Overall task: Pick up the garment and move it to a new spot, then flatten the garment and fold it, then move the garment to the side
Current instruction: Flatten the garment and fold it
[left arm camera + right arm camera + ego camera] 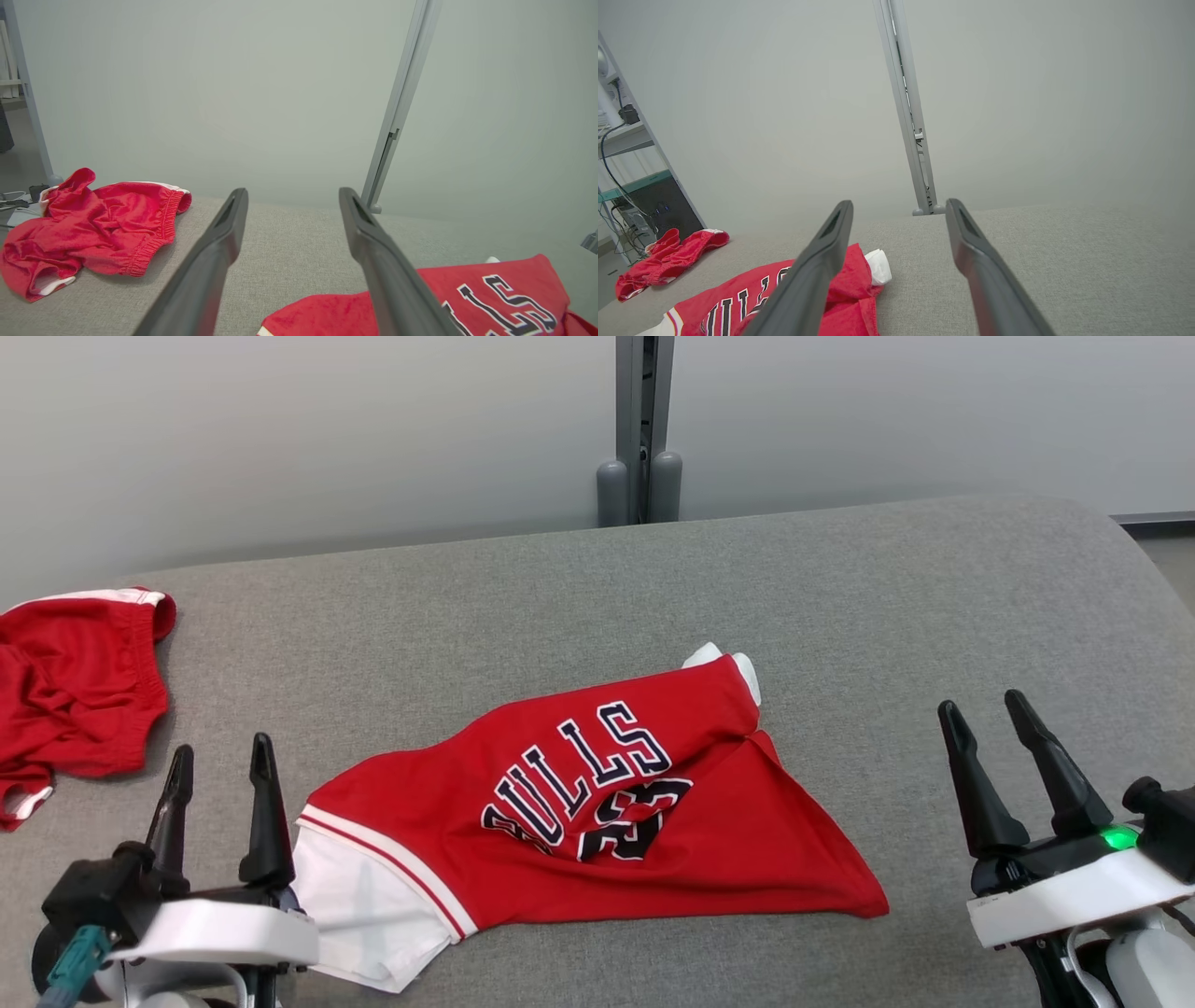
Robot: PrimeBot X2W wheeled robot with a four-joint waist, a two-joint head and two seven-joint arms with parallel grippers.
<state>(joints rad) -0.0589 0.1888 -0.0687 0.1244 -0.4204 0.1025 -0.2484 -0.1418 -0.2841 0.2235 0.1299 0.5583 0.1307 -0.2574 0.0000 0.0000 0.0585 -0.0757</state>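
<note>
The garment [607, 803], a red jersey with "BULLS" and a dark number on it, lies on the grey counter [840, 588] about midway between the left and right edges and closer to the near edge. It is folded over itself and creased. A white panel with red striping sticks out at its near-left end, and a small white piece pokes out at its far end.

From the head view, the left hand [222, 747] sits over the near-left corner, just beside the white panel. Its two dark fingers are spread wide and hold nothing. The right hand [982, 702] is near the right edge, well apart from the jersey's red tip. It is also spread wide and empty, with a green light [1117, 838] glowing on its base.

A pair of red shorts [75, 691] lies bunched at the left edge, apart from the jersey.

The left wrist view shows the shorts' gathered waistband and white trim, and their left part, which the head view cuts off at its frame edge. It also shows the floor and some cables beyond the left edge.

The right wrist view looks across the jersey from the other side. The white piece lies just past the tip of one finger, and bare counter lies between the fingers. Off the left edge it shows a shelf unit [630, 140] with cables and a dark box.

A grey post [640, 429] stands behind the far edge against the pale wall.
</note>
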